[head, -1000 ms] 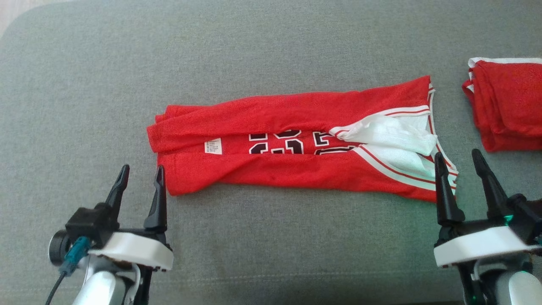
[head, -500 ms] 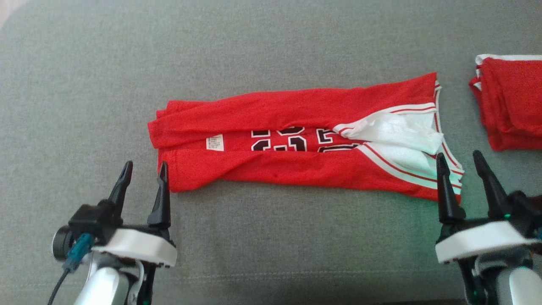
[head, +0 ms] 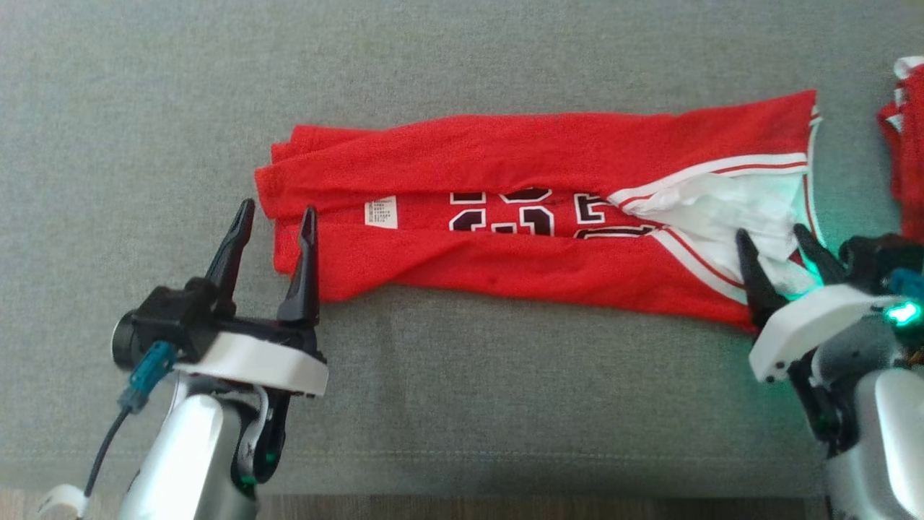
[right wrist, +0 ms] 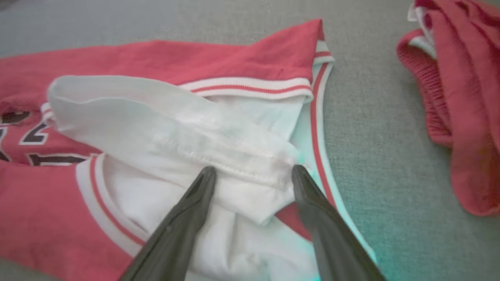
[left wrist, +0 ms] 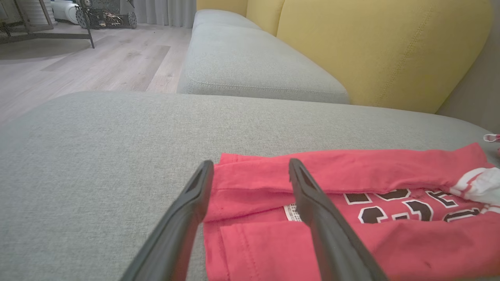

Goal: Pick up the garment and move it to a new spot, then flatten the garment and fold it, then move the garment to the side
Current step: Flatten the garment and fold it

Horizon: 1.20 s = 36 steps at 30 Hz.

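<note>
The garment (head: 505, 159) is a red jersey with black-and-white numbers, folded into a long band across the grey cushion (head: 144, 108). Its white lining (right wrist: 156, 128) spills out at the right end. My left gripper (head: 278, 209) stands open at the left end. In the left wrist view the garment (left wrist: 371, 175) has its left edge between the fingers of the left gripper (left wrist: 250, 163). My right gripper (head: 771, 232) is open at the right end. In the right wrist view the right gripper (right wrist: 254, 169) has its tips over the hemmed white fold.
A second folded red garment (head: 906, 144) lies just right of the jersey, close to my right gripper. The cushion's front seam (head: 462, 456) runs near the bottom. Yellow back cushions (left wrist: 371, 47), another grey seat (left wrist: 250, 66) and wood floor (left wrist: 97, 58) lie beyond.
The head camera has dipped and the picture has shifted. Both open grippers have come forward onto the garment's ends, the left to its left edge, the right onto the white fold.
</note>
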Available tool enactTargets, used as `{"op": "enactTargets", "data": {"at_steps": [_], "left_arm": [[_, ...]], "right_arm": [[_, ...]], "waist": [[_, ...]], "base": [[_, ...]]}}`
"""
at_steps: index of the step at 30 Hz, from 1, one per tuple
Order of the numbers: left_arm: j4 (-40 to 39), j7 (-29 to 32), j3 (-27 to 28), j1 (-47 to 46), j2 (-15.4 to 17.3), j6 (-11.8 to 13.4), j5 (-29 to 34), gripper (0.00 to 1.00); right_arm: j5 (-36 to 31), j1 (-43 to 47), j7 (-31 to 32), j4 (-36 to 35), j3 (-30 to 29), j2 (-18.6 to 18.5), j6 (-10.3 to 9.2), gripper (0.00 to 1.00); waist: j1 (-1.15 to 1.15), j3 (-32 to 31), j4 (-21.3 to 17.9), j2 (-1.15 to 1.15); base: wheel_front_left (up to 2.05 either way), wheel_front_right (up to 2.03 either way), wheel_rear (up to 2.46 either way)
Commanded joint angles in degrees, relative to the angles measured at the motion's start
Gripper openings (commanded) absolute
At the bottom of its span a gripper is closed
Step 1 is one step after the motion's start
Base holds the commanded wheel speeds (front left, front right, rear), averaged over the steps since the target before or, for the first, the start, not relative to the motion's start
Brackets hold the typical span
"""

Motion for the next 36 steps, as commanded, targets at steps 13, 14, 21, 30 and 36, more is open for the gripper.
{"op": "enactTargets", "data": {"at_steps": [13,14,21,30,36], "left_arm": [[-0.8,-0.69,4.06,-3.8,-1.81,-2.86,2.53,1.0],[-0.72,-0.69,4.23,-3.82,-1.97,-3.03,2.67,1.0],[-0.37,-0.69,5.43,-3.55,-2.97,-3.97,3.52,1.0],[-0.05,-0.69,6.86,-2.61,-3.88,-4.81,4.48,1.0],[0.1,-0.69,7.57,-1.9,-4.5,-5.29,4.74,1.0]], "right_arm": [[-3.31,-2.88,12.49,0.82,-2.58,1.74,0.37,1.0],[-2.08,-2.54,13.91,0.94,-2.53,2.14,0.37,1.0],[2.87,-0.7,17.41,-1.85,-2.25,3.04,0.37,0.0],[8.85,0.81,14.26,-6.41,-4.45,3.83,0.37,0.0],[10.41,2.13,13.29,-10.31,-7.51,3.86,0.37,0.0]], "waist": [[0.0,2.96,0.86,0.0],[0.0,2.91,0.89,0.0],[0.0,2.46,0.93,0.0],[0.0,0.8,0.52,0.0],[0.0,-0.65,0.6,0.0]], "base": [[0.0,0.0,0.0],[0.0,0.0,0.0],[0.0,0.0,0.0],[0.0,0.0,0.0],[0.0,0.0,0.0]]}}
